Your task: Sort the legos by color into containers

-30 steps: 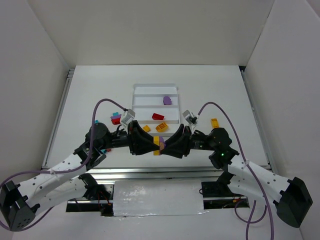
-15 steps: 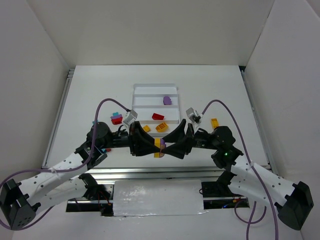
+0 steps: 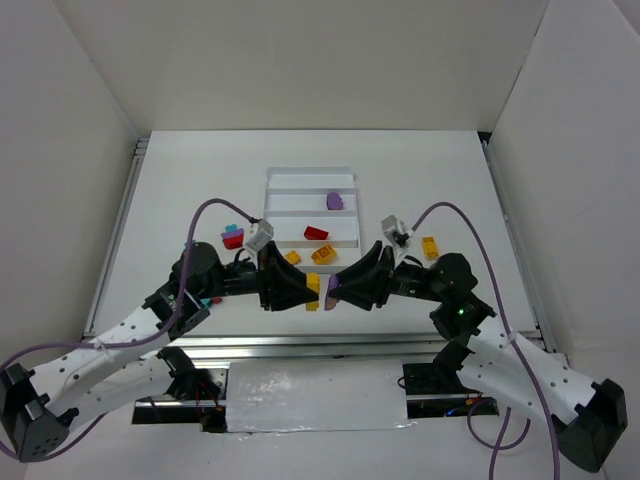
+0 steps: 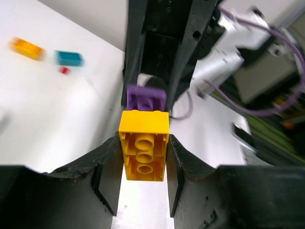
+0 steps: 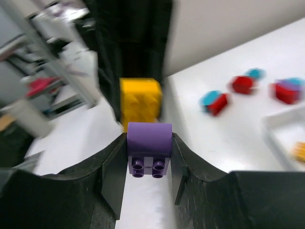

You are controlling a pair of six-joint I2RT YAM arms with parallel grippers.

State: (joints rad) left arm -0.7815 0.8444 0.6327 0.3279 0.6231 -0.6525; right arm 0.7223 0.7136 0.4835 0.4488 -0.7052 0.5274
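Note:
My left gripper is shut on a yellow lego, which fills the gap between the fingers in the left wrist view. My right gripper faces it, shut on a purple lego with its studs toward the camera. The two bricks sit a small gap apart above the table's near edge. Behind them lies the white tray of containers. A purple lego lies in one compartment and a red lego in the one nearer me.
Two orange legos lie at the tray's near wall. A red, purple and teal cluster sits left of the tray, a teal brick beside the left arm, and a yellow brick right of the tray.
The yellow and purple bricks were pressed together between the grippers. They have come apart, and the right gripper has drawn back to the right with the purple one.

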